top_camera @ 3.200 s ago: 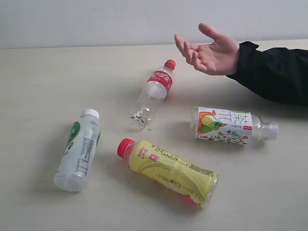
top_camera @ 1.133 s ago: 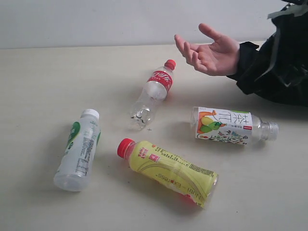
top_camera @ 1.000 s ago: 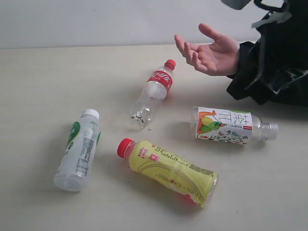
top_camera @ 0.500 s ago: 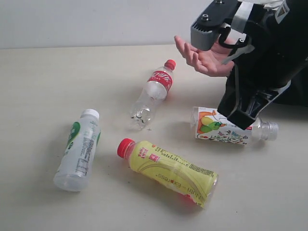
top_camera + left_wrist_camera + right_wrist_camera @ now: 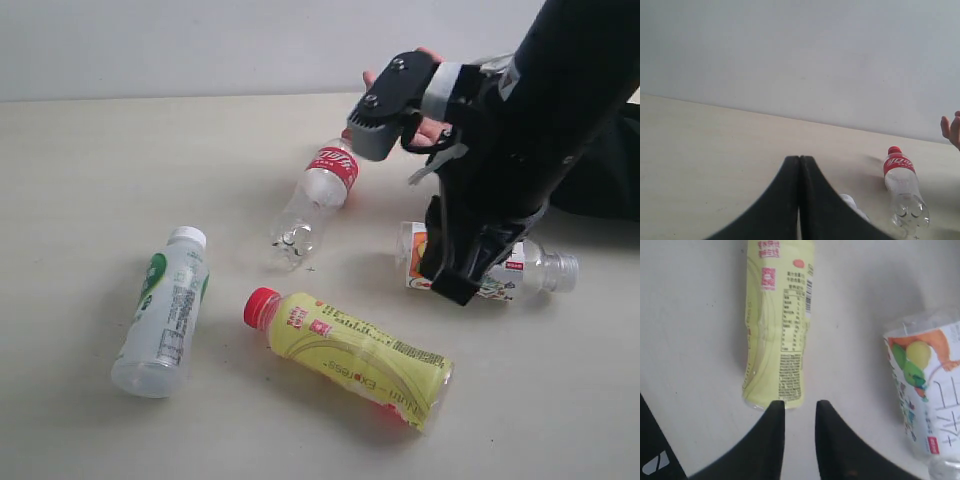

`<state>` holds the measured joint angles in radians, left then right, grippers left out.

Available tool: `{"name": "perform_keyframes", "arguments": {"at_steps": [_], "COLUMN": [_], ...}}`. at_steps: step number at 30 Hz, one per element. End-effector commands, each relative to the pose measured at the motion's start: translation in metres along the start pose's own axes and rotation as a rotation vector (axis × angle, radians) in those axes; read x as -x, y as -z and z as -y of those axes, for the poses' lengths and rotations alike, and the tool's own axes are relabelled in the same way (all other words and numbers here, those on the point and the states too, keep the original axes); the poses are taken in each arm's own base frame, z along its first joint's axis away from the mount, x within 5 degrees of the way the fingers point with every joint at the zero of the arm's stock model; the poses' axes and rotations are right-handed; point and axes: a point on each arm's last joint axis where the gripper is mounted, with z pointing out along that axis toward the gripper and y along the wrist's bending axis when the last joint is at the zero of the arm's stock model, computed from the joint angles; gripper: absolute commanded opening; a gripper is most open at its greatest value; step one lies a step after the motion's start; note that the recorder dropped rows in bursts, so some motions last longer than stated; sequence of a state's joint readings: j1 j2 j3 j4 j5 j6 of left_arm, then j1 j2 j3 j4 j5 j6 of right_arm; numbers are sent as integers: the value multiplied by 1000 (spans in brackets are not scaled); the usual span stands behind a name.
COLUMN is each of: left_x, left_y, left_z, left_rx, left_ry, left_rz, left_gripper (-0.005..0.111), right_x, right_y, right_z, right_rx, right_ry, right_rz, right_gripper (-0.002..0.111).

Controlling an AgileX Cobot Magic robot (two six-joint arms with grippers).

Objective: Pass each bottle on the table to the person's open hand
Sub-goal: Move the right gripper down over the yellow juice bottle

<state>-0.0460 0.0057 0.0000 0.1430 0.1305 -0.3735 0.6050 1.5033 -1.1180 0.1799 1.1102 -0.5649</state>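
Four bottles lie on the table (image 5: 90,170). These are a white-green one (image 5: 163,310), a clear red-labelled one (image 5: 320,190), a yellow one with a red cap (image 5: 350,352) and a fruit-label one (image 5: 523,270). My right gripper (image 5: 452,288) hangs over the fruit-label bottle's base end and hides part of it. In the right wrist view this gripper (image 5: 799,407) is open by a narrow gap and empty, between the yellow bottle (image 5: 775,330) and the fruit-label bottle (image 5: 922,390). The person's open hand (image 5: 432,130) is mostly hidden behind my right arm. My left gripper (image 5: 799,159) is shut and empty.
The left wrist view shows the red-labelled bottle (image 5: 902,185), a white cap (image 5: 850,201) and the person's fingertips (image 5: 952,131) at the frame edge. A pale wall (image 5: 200,45) runs behind the table. The black sleeve (image 5: 610,180) lies at the far right.
My right arm has swung in from the upper right, down and leftward, over the fruit-label bottle, and now covers most of the hand. The bottles have not moved.
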Motion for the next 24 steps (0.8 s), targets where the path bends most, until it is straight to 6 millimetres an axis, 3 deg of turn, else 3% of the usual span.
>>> {"name": "perform_keyframes", "arguments": {"at_steps": [1,7,14,24], "left_x": [1,1,1,1], "left_y": [0,0,0,0], "left_z": [0,0,0,0], "left_rx": [-6,-6,-6,-6], "left_ry": [-4,-4,-4,-4], "left_rz": [9,9,9,9], "left_gripper": [0,0,0,0], "right_x": [18,30,37,46], "right_y": [-14,-38,-61,-68], "right_z": [-16,-24,-16,-19], "right_rx": [-1,19,-4,22], "right_ry": [95,89,34,-2], "right_rz": [17,-12,-23,5], "right_gripper": [33,66,72,77]}}
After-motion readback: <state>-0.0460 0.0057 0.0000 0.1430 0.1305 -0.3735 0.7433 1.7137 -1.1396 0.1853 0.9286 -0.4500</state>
